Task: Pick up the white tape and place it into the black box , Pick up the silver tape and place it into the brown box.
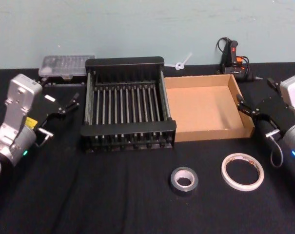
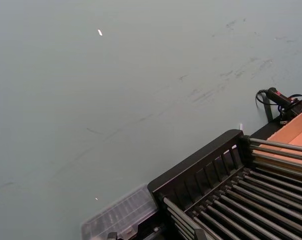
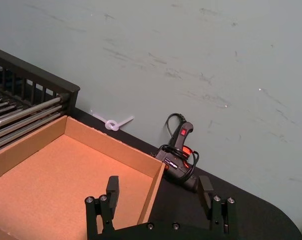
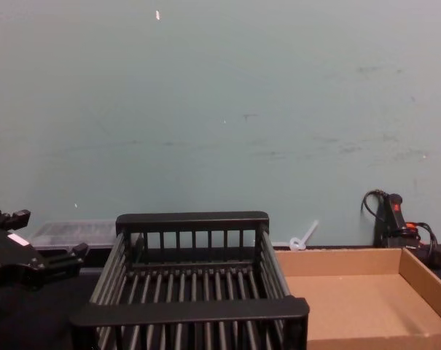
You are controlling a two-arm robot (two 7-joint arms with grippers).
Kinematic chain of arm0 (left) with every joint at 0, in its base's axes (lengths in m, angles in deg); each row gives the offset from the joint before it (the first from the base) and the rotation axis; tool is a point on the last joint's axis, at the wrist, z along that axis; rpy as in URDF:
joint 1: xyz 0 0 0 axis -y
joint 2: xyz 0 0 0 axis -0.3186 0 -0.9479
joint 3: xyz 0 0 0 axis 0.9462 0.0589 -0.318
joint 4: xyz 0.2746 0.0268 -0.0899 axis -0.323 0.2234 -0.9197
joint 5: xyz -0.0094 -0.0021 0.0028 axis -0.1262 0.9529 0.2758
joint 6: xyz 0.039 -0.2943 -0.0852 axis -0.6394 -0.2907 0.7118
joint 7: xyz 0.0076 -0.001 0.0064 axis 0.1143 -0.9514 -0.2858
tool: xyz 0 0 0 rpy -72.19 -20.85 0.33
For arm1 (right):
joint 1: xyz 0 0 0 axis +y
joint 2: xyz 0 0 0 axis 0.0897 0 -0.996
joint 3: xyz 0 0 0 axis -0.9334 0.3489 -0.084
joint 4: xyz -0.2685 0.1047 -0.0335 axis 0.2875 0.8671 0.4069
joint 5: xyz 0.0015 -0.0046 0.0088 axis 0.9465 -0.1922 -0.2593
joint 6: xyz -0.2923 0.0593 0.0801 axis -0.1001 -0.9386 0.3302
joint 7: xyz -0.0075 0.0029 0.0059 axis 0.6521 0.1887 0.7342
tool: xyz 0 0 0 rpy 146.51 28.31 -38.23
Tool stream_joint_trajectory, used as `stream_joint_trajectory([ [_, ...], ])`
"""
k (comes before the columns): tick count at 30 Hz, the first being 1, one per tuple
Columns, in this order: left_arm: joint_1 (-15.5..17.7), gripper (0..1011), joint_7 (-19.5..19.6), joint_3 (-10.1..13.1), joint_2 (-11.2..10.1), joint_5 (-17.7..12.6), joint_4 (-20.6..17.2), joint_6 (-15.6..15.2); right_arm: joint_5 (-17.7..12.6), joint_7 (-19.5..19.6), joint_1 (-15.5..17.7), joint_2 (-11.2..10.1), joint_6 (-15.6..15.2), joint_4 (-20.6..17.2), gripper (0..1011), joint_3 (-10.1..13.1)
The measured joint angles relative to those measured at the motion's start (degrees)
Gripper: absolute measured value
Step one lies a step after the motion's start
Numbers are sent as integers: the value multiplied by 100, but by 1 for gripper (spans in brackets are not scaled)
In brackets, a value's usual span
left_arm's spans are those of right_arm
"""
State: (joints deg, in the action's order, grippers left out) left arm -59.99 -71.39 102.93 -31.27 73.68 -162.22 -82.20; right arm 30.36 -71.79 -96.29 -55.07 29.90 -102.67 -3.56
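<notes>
matt cardboard brown box (image 1: 206, 105); plastic black box (image 1: 125, 63); glossy silver tape (image 1: 184, 180).

The left gripper (image 1: 64, 108) hangs apparently parted at the left; the right gripper (image 1: 248, 110) spread at the right.

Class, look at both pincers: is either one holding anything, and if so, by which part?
Nothing is held. The left pincer and right pincer are both open and empty beside the boxes; the white tape and silver tape lie on the table.
</notes>
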Motion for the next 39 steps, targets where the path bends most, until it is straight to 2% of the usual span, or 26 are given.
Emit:
stream_joint_trajectory([
  [39, 0, 1001, 0, 0, 0, 0, 0, 0, 0, 0, 0, 0, 0, 0, 1002, 0],
])
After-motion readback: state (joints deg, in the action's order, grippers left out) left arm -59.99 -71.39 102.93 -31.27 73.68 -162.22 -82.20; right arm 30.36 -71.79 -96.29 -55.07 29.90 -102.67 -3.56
